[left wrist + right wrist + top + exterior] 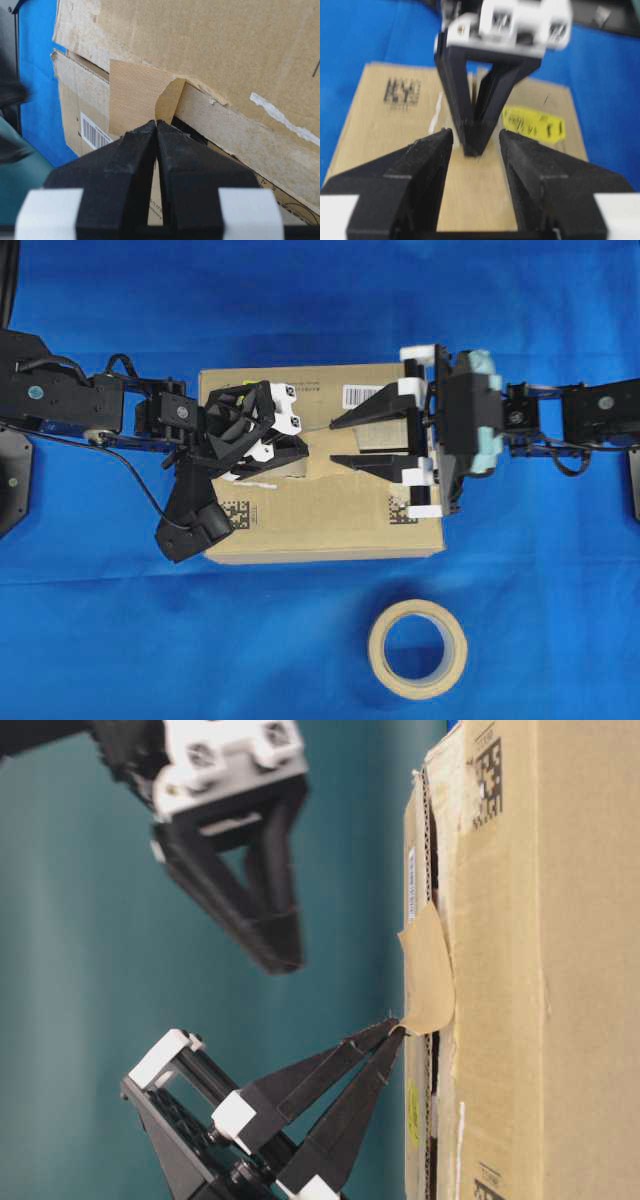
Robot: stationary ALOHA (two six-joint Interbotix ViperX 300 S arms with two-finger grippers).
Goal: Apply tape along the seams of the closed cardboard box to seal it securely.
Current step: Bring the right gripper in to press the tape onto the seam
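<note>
The brown cardboard box (pixel 330 525) lies flat on the blue cloth. A small tan piece of tape (pixel 135 95) sits over the seam (pixel 189 130); one edge curls up off the cardboard. My left gripper (pixel 156 125) is shut, pinching that raised edge. From table level the tape (pixel 428 975) bulges away from the box (pixel 560 970), its lower corner at the left gripper (pixel 395 1028). My right gripper (pixel 335 442) is open, facing the left one from the right. Its fingers (pixel 445 137) flank the left gripper's tip without touching anything.
A beige tape roll (pixel 417 648) lies on the cloth in front of the box. The box top carries a yellow sticker (pixel 534 125), a white barcode label (pixel 362 395) and black matrix codes (pixel 403 508). Blue cloth surrounds the box on all sides.
</note>
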